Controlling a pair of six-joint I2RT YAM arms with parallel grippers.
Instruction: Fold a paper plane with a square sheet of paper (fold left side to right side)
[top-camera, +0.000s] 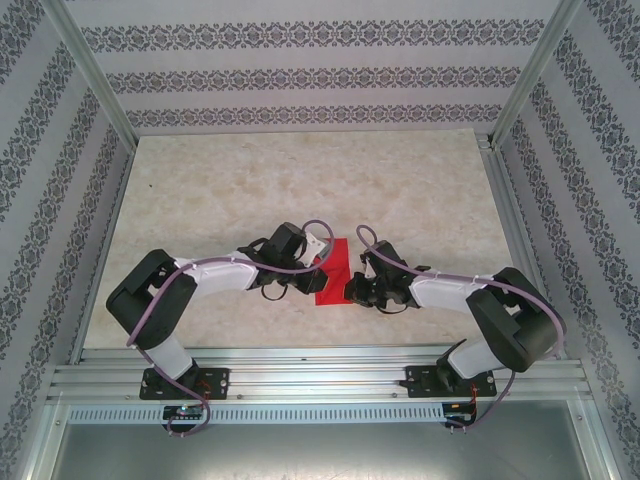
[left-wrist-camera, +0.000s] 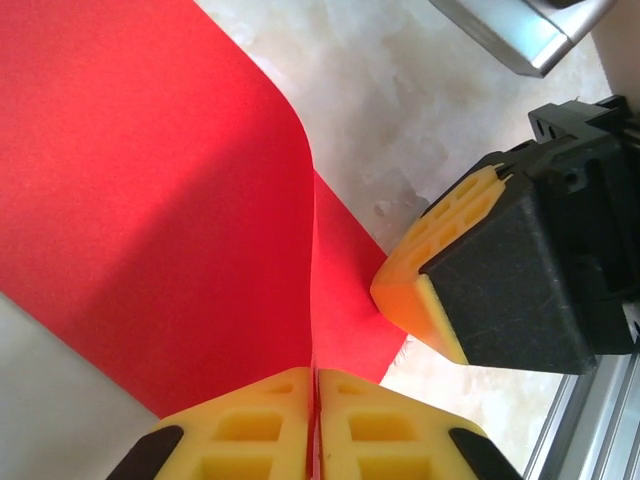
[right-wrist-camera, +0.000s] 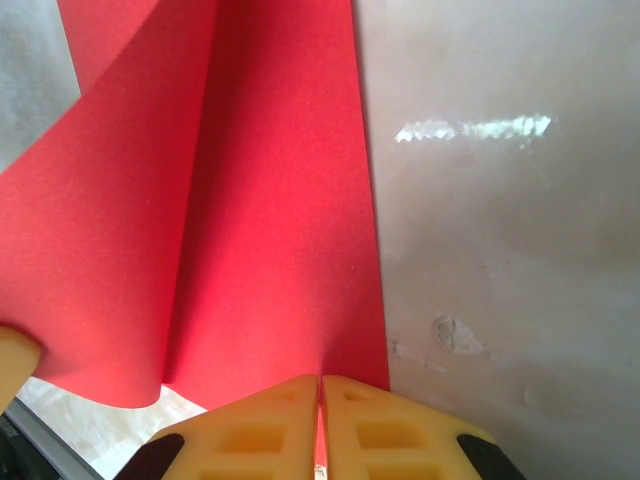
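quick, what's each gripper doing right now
left gripper: shut on the paper
right gripper: shut on the paper

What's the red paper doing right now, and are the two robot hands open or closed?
square sheet of paper: bent over on itself, one flap curling up, not pressed flat, pinched by both grippers.
left gripper: shut, paper edge clamped between its fingers.
right gripper: shut, paper edge clamped between its fingers.
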